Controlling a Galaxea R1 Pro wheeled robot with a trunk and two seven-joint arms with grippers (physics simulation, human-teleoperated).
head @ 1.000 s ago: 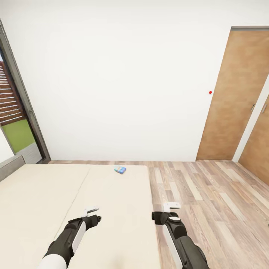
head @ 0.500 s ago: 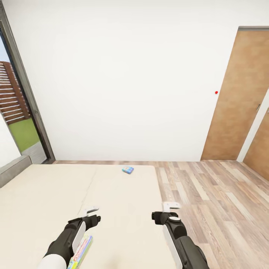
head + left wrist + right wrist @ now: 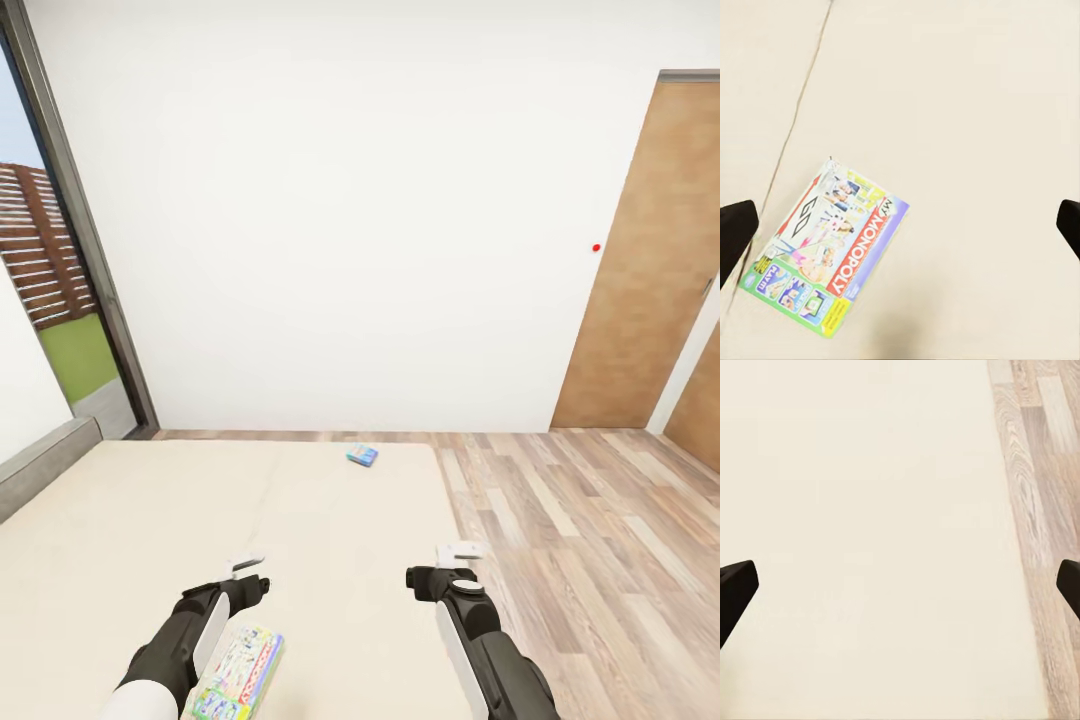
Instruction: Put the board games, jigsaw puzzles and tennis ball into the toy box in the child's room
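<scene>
Both grippers empty, jaws spread wide, hovering over the bed (image 3: 330, 520). Left gripper (image 3: 247, 572) sits above the white-green board game (image 3: 238, 675), which lies flat on the mattress at about 7 o'clock in the head view, half under the left forearm. Small blue board game (image 3: 362, 455) is far off at 12 o'clock, near the foot edge. Right gripper (image 3: 458, 558) hangs near the mattress's 3 o'clock edge, floor (image 3: 600, 540) just beyond.

Risks: flat box on soft mattress, so fingers likely skid over the lid or push it away instead of getting under. Reaching for the blue one from here probably overextends the arm; base should close in first.
</scene>
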